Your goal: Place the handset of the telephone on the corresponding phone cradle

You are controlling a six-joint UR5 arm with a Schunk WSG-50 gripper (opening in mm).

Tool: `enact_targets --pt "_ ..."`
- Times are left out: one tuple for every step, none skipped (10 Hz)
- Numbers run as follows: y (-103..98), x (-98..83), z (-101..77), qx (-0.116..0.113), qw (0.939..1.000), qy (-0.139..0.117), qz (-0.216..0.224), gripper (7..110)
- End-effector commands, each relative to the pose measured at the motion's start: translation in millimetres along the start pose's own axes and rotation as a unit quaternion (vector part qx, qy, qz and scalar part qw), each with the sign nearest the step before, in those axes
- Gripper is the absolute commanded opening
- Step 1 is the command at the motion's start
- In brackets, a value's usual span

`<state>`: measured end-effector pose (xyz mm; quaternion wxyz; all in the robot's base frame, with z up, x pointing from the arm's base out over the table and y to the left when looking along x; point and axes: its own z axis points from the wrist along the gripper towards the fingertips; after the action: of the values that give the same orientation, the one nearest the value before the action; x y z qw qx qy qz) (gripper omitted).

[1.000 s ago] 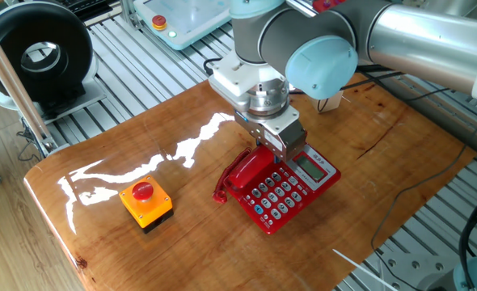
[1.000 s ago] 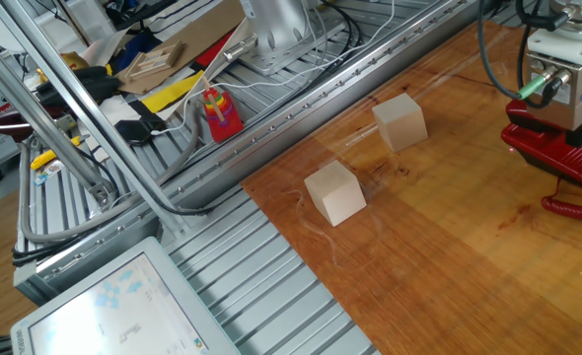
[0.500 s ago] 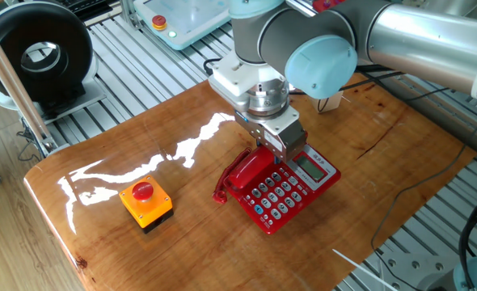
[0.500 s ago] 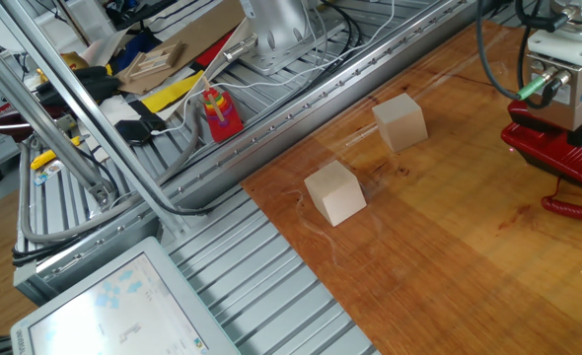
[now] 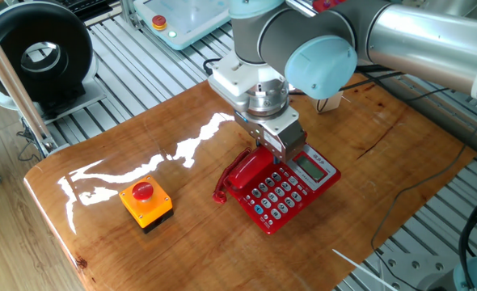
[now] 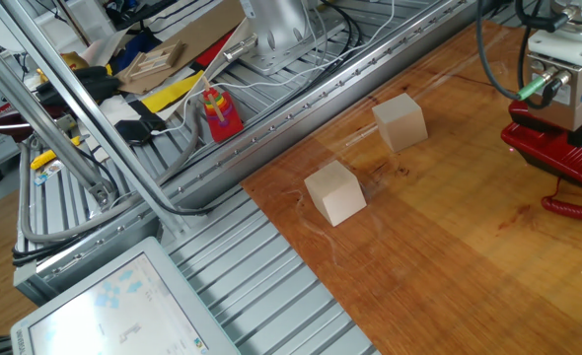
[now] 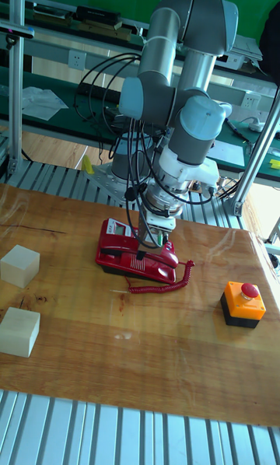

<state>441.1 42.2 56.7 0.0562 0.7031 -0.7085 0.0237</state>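
handset (image 5: pixel 248 170) lengthwise along phone cradle (image 7: pixel 132 262)

Telephone (image 5: pixel 291 190) mid-table, gripper (image 7: pixel 152 241) directly above it.
Handset (image 5: pixel 249 171) lies on the phone cradle (image 7: pixel 134 263); button box (image 5: pixel 145 202) near one table (image 5: pixel 400 145) end, two blocks (image 6: pixel 400 121) (image 6: pixel 334 191) near the opposite end.
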Motion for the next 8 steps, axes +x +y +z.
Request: enact_targets --pt "-3.2 -6.8 -2.1 0.006 0.9999 -0.01 -0.002 7" --pt "-3.8 -6.4 -2.9 0.007 1.0 -0.006 -0.002 7" --pt "-4.2 -4.1 -2.8 0.008 1.0 -0.001 -0.001 7" --pt "-4.6 -3.9 -2.6 0.009 1.0 -0.001 -0.001 7" --pt "-5.1 -3.4 -2.5 0.01 1.0 0.0 -0.001 7" --pt "-5.5 -3.4 -2.4 0.01 0.9999 0.0 -0.001 7" --pt "-5.5 -4.6 -2.4 0.01 0.9999 -0.003 -0.001 7" --pt "-5.6 -5.0 -2.3 0.01 0.9999 -0.003 0.0 7"
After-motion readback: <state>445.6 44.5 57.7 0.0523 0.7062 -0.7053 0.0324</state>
